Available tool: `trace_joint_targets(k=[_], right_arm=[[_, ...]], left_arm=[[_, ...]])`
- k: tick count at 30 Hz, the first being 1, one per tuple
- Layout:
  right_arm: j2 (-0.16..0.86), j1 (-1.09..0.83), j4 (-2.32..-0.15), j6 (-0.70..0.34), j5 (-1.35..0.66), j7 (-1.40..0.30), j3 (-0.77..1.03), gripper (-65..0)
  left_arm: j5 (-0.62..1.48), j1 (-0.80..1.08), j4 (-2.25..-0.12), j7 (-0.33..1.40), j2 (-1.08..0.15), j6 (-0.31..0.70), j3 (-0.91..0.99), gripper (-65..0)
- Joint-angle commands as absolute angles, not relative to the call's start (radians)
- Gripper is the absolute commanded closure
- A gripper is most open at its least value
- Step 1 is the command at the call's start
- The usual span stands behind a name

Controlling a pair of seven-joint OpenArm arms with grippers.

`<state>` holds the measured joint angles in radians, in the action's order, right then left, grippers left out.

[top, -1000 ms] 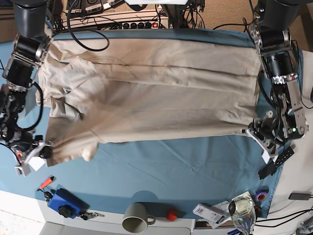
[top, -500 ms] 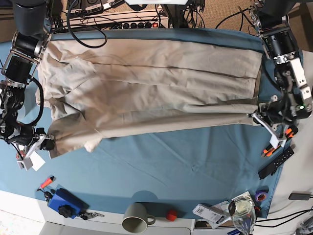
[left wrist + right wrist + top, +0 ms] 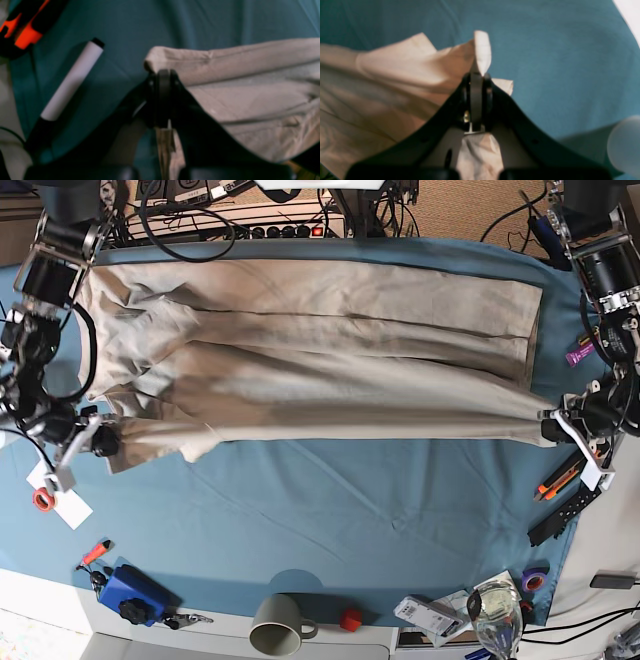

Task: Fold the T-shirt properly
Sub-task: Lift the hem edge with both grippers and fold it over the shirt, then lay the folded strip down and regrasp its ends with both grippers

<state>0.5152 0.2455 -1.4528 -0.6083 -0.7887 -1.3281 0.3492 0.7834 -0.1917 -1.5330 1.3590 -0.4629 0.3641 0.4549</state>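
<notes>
T-shirt [image 3: 300,360] with only its far part on blue cloth [image 3: 350,510], near corners held up, pinched tight by left gripper [image 3: 556,423] and right gripper [image 3: 100,442], marker [image 3: 72,80] lying beside left.

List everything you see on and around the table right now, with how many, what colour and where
T-shirt: one, beige, stretched across the far half of the cloth.
Table cloth: one, blue, under everything.
Mug: one, grey-white, near edge.
Small ball: one, red, beside the mug.
Blue box: one, near corner.
Marker: one, white with black ends, beside the left gripper.
Power strip: one, black, behind the table.
Left gripper: shut on the T-shirt.
Right gripper: shut on the T-shirt.
</notes>
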Motion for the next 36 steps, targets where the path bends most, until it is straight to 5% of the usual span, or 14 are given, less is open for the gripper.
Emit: trace_joint_targets(k=[1,36], right_arm=[[0.54,0.252,-1.473,-0.613,-0.801,-1.31,0.376,0.0],[0.537,-0.24,-1.723,-0.633,-0.875,-1.37,0.65,0.0]], left_arm=[[0.797,-0.199,-1.552,1.355,-0.484,0.366,0.461,0.0],[0.838,0.125,-1.79,1.356,-0.424,0.393,0.462,0.0]])
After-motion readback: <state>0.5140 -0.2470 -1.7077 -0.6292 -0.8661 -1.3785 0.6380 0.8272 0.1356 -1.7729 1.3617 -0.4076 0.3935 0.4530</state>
